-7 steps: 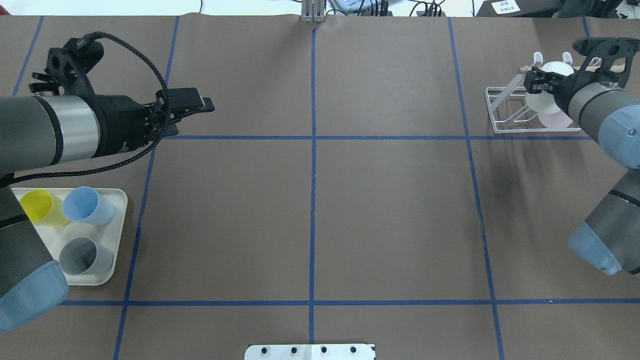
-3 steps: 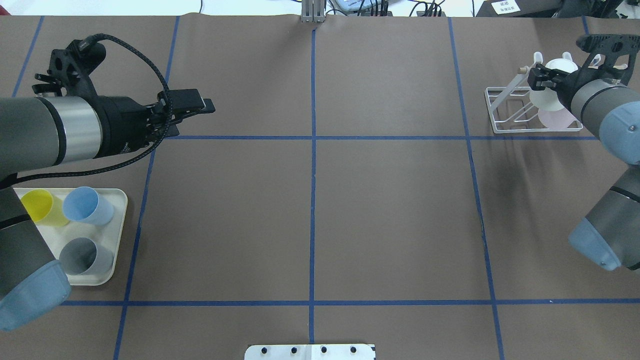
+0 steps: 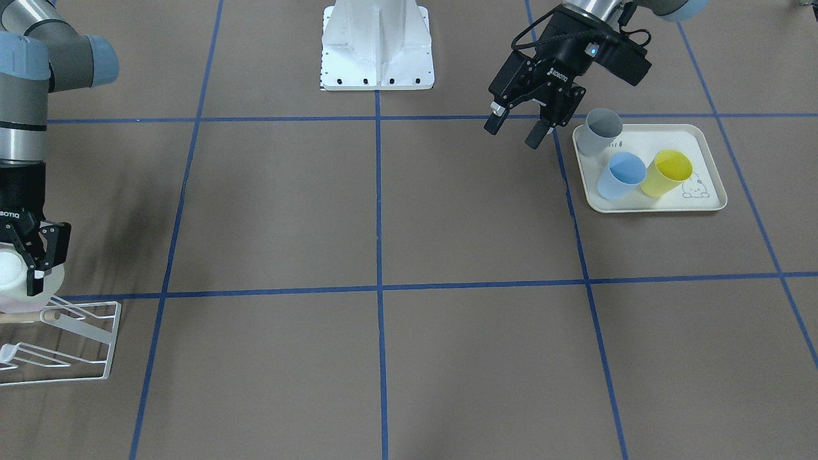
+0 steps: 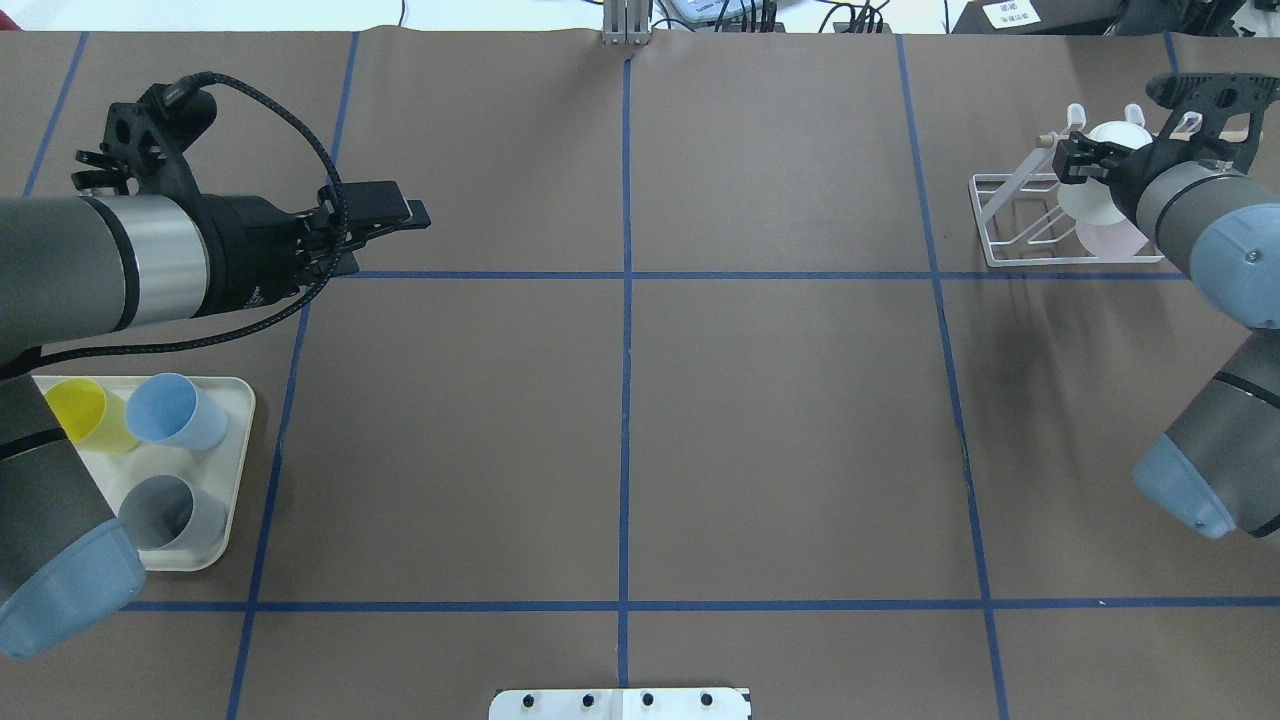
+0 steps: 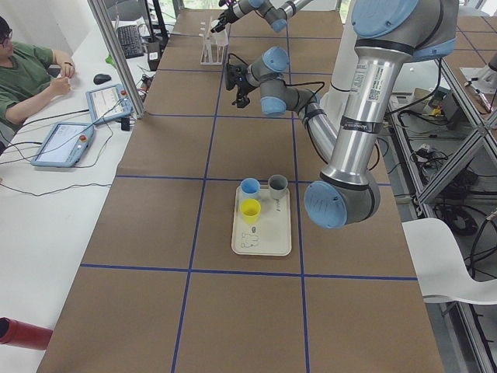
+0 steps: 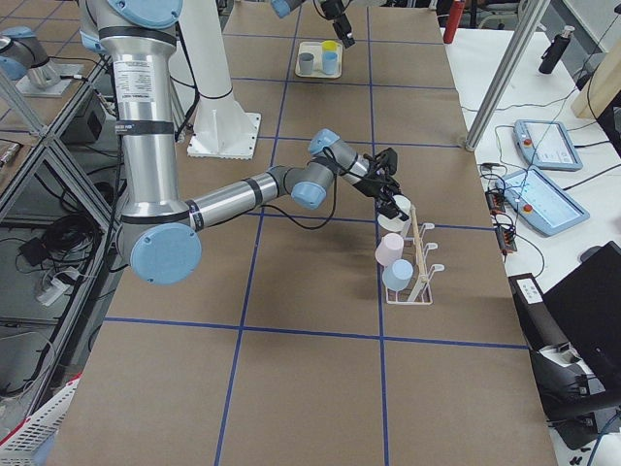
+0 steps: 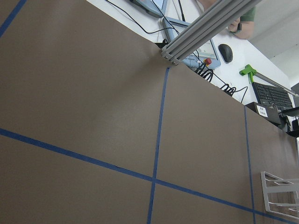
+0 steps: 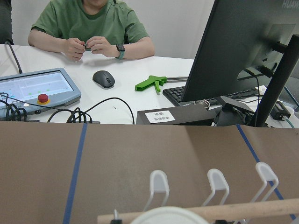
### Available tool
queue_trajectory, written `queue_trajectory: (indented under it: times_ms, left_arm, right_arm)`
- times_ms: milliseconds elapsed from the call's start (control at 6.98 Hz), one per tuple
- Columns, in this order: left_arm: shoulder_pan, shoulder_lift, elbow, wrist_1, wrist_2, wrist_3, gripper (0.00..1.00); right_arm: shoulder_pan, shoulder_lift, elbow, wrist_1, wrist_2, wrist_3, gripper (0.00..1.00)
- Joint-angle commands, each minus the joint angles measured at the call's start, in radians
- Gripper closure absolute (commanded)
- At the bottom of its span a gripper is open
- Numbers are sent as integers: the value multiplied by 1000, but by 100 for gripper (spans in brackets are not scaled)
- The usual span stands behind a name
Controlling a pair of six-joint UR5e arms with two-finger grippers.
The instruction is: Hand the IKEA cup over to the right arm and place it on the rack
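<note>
A: Cup status?
B: Black two-finger right gripper is clamped around the body of the white plastic cup, at the top of the white wire rack with the wooden dowel, bench's far right corner (seated or not, can't tell). Pink cup and blue cup hang lower on it.
A: Left?
B: Black left gripper has its fingers spread, empty, above the bench's left half. "ROBOTIQ" on its body. Cream rabbit-printed tray at the near left edge.

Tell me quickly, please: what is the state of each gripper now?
Left gripper: open, holding nothing.
Right gripper: closed on the white cup at the rack.
</note>
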Motion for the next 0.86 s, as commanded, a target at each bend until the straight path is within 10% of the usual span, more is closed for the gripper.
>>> queue_trajectory:
  times_ms: [0, 287, 573, 717]
  left_arm:
    - [0, 0, 2, -2, 0, 0, 0]
    - [-1, 2, 0, -5, 0, 0, 0]
    - [-1, 2, 0, -6, 0, 1, 0]
    - [-1, 2, 0, -6, 0, 0, 0]
  right_arm:
    - [0, 2, -18, 0, 5, -1, 100]
    - [-2, 0, -27, 0, 5, -1, 84]
    - [-3, 19, -26, 0, 8, -1, 18]
    - [-3, 22, -27, 0, 8, 0, 1]
